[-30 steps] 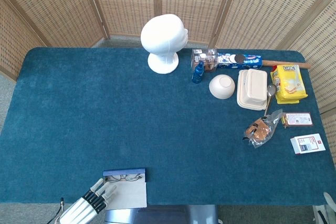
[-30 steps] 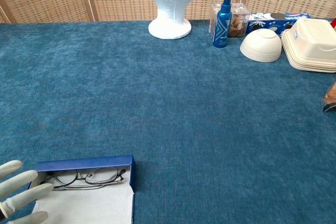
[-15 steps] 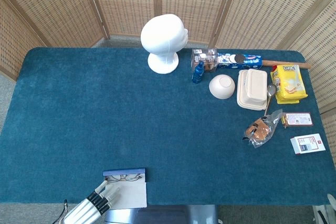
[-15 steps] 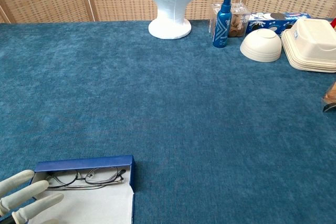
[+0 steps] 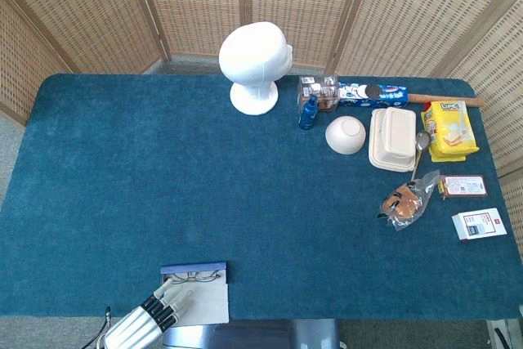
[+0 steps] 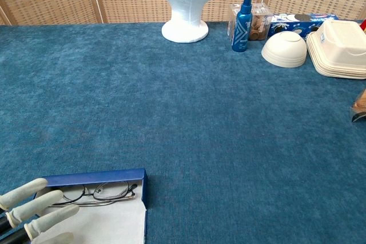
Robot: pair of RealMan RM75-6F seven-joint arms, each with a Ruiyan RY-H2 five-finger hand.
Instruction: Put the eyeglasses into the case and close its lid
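One left hand (image 6: 34, 212), fingers apart and holding nothing, hovers by the case (image 6: 94, 210); a clumsy push could bend the eyeglasses (image 6: 97, 192) inside.

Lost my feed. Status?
Left hand open at the case. Glasses inside, lid open. Right hand partly seen. Nothing blocking.

One eyeglasses (image 6: 94, 192), one case (image 6: 91, 212) — one foam head (image 5: 254, 65), one bowl (image 5: 345, 135), one spray bottle (image 5: 308, 112).

- Bright, even daylight in both views; colours clear
- Shadows soft and faint; the foam head (image 5: 255, 65) casts barely any
- Focus sharp throughout; no glare or blur
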